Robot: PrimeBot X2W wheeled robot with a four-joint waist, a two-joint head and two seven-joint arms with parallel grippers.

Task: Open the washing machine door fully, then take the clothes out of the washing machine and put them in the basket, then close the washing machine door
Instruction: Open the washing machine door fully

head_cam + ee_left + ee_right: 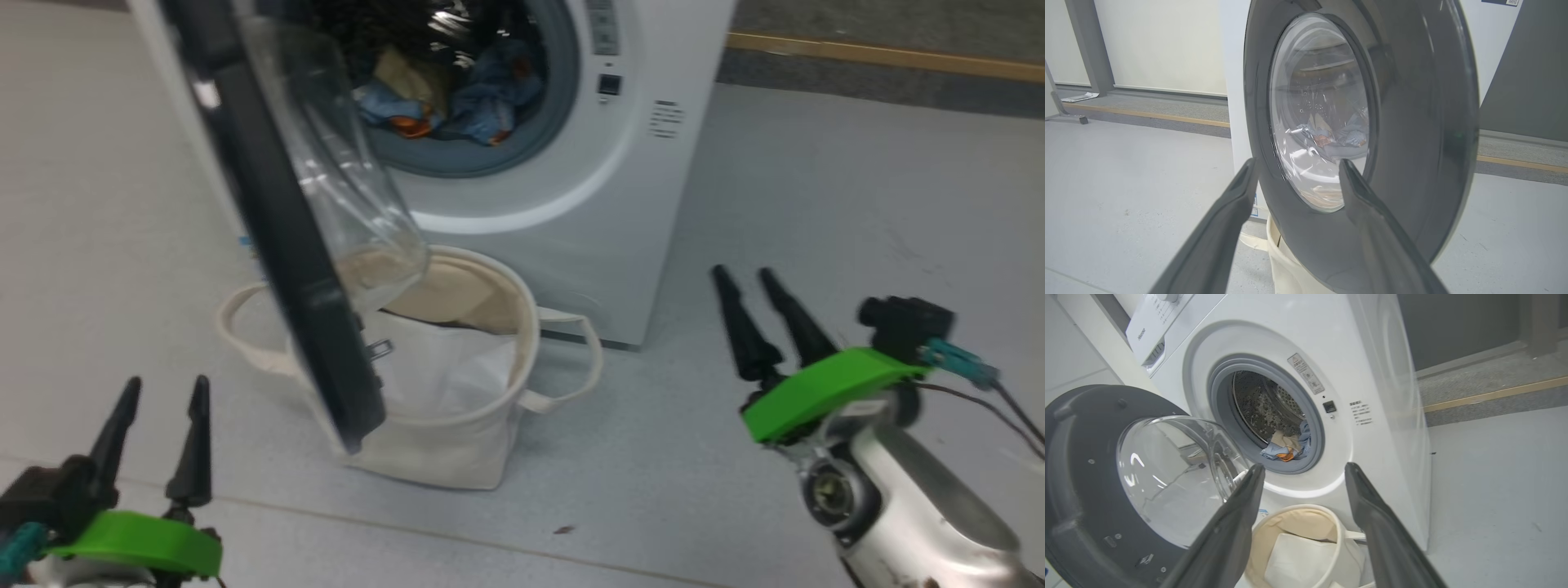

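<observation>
The white washing machine stands ahead with its drum mouth uncovered. The washing machine door hangs swung out over the basket, black rim edge-on, with its glass bowl facing the machine. The clothes, blue, beige and orange, lie in the drum. The cream basket sits on the floor under the door. My left gripper is open at the lower left, facing the door's outer face. My right gripper is open to the right of the basket and points at the drum mouth.
A flat white sheet lines the basket. Grey floor spreads to the right of the machine. A wooden strip runs along the far wall. A stand's foot and a paper lie far off.
</observation>
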